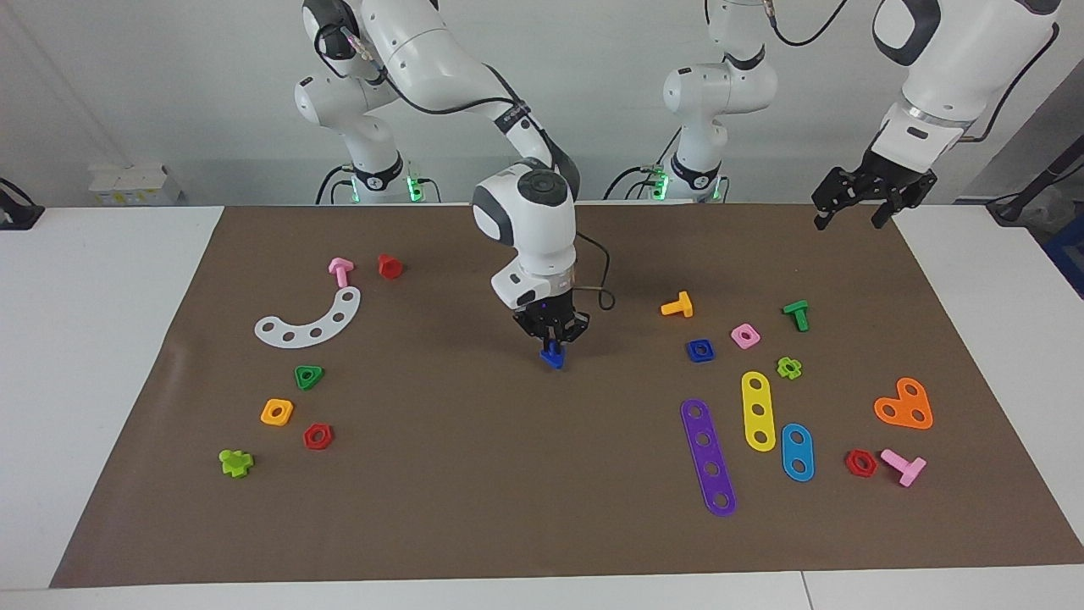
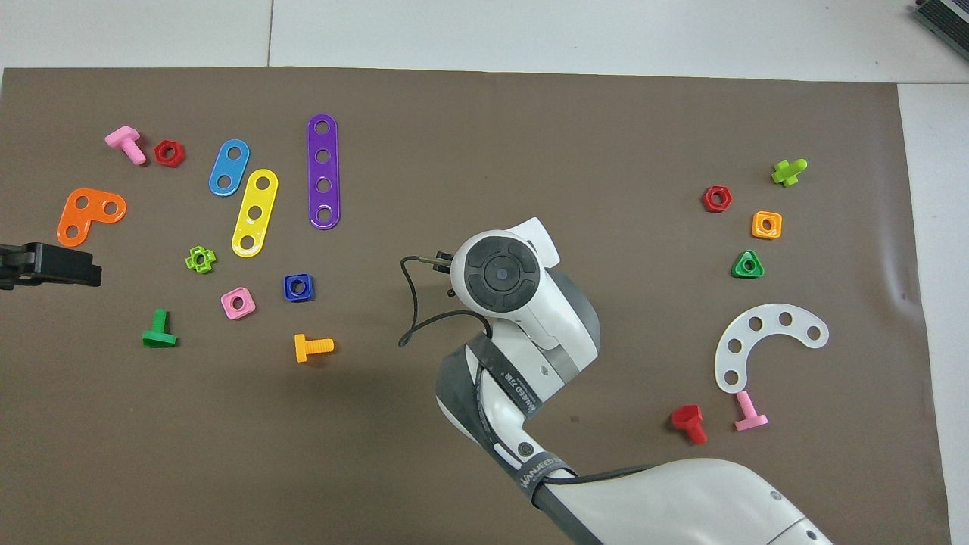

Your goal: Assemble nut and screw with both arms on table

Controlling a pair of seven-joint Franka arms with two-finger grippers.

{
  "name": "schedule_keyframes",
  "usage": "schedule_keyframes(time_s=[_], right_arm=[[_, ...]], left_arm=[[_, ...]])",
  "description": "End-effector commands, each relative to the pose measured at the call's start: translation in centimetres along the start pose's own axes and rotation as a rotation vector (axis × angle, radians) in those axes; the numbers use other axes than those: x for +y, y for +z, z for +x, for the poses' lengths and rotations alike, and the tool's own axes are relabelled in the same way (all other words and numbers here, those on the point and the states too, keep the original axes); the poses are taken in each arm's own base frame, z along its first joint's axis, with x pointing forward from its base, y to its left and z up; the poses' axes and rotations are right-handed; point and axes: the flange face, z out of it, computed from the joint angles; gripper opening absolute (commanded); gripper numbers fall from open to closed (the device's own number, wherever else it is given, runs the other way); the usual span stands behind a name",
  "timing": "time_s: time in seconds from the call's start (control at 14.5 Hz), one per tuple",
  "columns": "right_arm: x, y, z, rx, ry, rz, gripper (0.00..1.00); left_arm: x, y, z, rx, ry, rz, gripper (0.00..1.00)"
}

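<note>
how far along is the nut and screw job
Done: the right gripper is shut on the blue screw, carried over mid-mat. In hand: bringing it toward the blue nut, which lies untouched beside the pink nut. Left: the open left gripper waits; nut pickup and threading remain.

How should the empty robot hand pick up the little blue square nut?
Probably from straight above: the nut lies flat on the mat, hole up, so the open left gripper should pinch two opposite flat sides. The pink nut sits close beside it, so avoid that side.
</note>
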Motion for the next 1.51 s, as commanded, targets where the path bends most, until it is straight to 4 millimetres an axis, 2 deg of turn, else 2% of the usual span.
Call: schedule_keyframes(time_s=[0.0, 0.07, 0.14, 0.21, 0.34, 0.41, 0.62, 0.76, 0.89, 1.1, 1.24, 1.38, 1.44], right_arm=[[-0.1, 0.5, -0.2, 0.007, -0.010, -0.015, 0.00], [-0.1, 0.5, -0.2, 0.008, -0.008, -0.015, 0.00], [-0.1, 0.5, -0.2, 0.007, -0.010, -0.016, 0.57], [0.0, 0.4, -0.2, 0.009, -0.012, -0.018, 1.00], [0.5, -1.0, 0.7, 0.020, -0.002, -0.010, 1.00], [1.2, -2.6, 1.7, 0.032, 0.016, -0.001, 1.00], [5.5, -7.7, 6.3, 0.066, 0.073, 0.009, 1.00], [9.4, -11.0, 9.6, 0.090, 0.066, 0.008, 1.00], [12.3, -13.5, 11.6, 0.112, 0.037, 0.008, 1.00], [18.2, -18.4, 13.6, 0.098, 0.000, -0.038, 1.00], [22.2, -20.9, 14.2, 0.065, -0.045, -0.077, 1.00], [26.1, -23.0, 14.9, 0.038, -0.054, -0.093, 1.00], [27.5, -24.0, 15.0, 0.034, -0.077, -0.099, 1.00]], left_arm=[[-0.2, -0.2, -0.6, -0.005, -0.009, 0.007, 1.00], [0.1, -0.2, -0.6, -0.005, -0.004, 0.007, 1.00], [0.6, -0.1, -0.6, -0.007, 0.010, 0.007, 1.00], [1.0, -0.1, -0.6, -0.005, 0.011, 0.007, 1.00], [1.2, -0.3, -0.5, 0.012, 0.023, 0.007, 1.00], [1.3, -0.3, -0.4, 0.015, 0.022, 0.001, 1.00], [1.6, 0.9, -0.4, 0.013, 0.023, -0.003, 1.00], [4.0, 2.3, 0.2, -0.011, 0.047, -0.004, 1.00], [5.7, 5.6, 1.8, -0.041, 0.030, -0.002, 1.00], [8.7, 12.5, 3.9, -0.053, 0.000, 0.001, 0.98], [9.8, 17.9, 3.6, -0.010, -0.041, -0.002, 0.98], [9.6, 22.0, 2.3, 0.012, -0.049, -0.004, 0.96], [10.5, 24.2, 2.4, 0.004, -0.067, -0.002, 0.95]])
